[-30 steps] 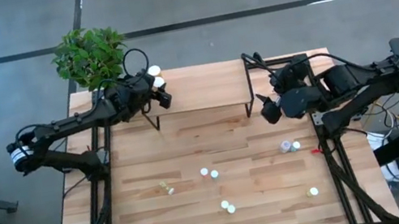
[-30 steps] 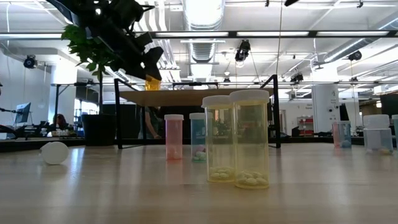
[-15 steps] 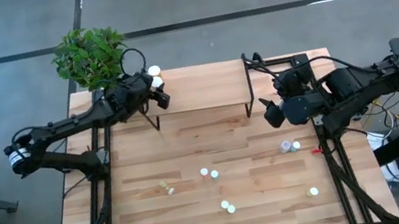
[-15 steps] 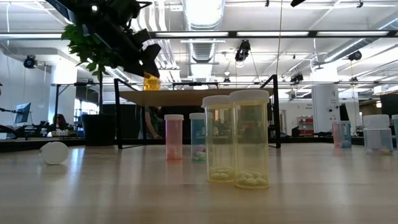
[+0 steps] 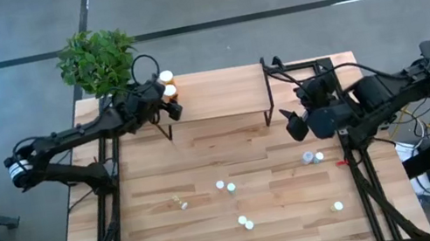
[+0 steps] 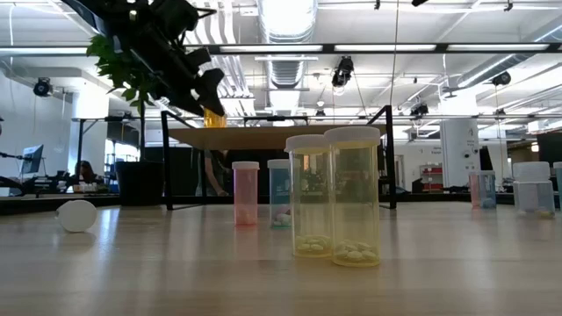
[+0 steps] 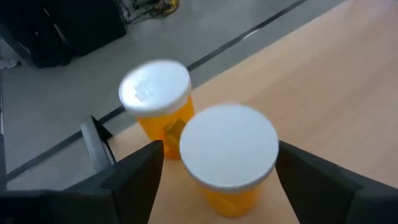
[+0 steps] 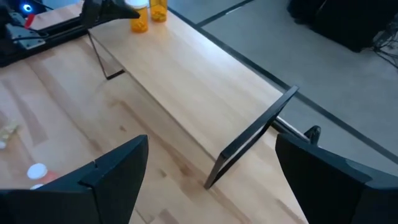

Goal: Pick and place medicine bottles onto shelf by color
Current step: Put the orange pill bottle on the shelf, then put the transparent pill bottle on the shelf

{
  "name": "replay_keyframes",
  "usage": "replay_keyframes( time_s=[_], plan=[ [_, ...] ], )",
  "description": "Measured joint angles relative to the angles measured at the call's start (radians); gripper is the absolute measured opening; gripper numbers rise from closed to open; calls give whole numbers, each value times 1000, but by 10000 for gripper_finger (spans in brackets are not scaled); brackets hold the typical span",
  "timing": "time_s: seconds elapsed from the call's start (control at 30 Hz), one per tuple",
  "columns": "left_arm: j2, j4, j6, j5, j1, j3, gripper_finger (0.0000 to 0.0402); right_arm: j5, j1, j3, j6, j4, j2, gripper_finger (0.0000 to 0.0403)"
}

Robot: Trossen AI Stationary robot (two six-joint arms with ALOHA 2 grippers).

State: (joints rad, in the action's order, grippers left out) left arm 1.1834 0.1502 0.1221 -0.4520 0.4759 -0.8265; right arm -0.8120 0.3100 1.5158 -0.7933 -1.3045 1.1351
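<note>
Two orange medicine bottles with white caps stand upright on the far left corner of the shelf [image 5: 215, 94]. One [image 7: 155, 102] is farther back, and the nearer one [image 7: 229, 155] is between the fingers of my open left gripper [image 5: 169, 104], one finger on each side. My right gripper [image 5: 290, 126] hangs open above the table off the shelf's right end, with nothing between its fingers [image 8: 115, 171]. Several more bottles stand on the table: two yellow [image 6: 334, 197], one pink [image 6: 245, 193], one blue-green [image 6: 279, 195].
A potted plant [image 5: 96, 60] stands beyond the table's far left corner, behind my left arm. White-capped bottles stand scattered over the near half of the table [image 5: 242, 222], and one lies on its side [image 5: 179, 203]. The shelf's black wire legs [image 8: 249, 140] stand at both its ends.
My left gripper's fingers have parted around the nearer orange bottle, which stays upright on the shelf. The arm itself has kept its place.
</note>
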Motion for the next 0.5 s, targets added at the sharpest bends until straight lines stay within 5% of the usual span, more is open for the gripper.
replay_keyframes(
  time_s=[0.5],
  plan=[
    [-136,142,-3,90,-2,-1,286,-1,39,-9,-147,-43,2,343]
  ],
)
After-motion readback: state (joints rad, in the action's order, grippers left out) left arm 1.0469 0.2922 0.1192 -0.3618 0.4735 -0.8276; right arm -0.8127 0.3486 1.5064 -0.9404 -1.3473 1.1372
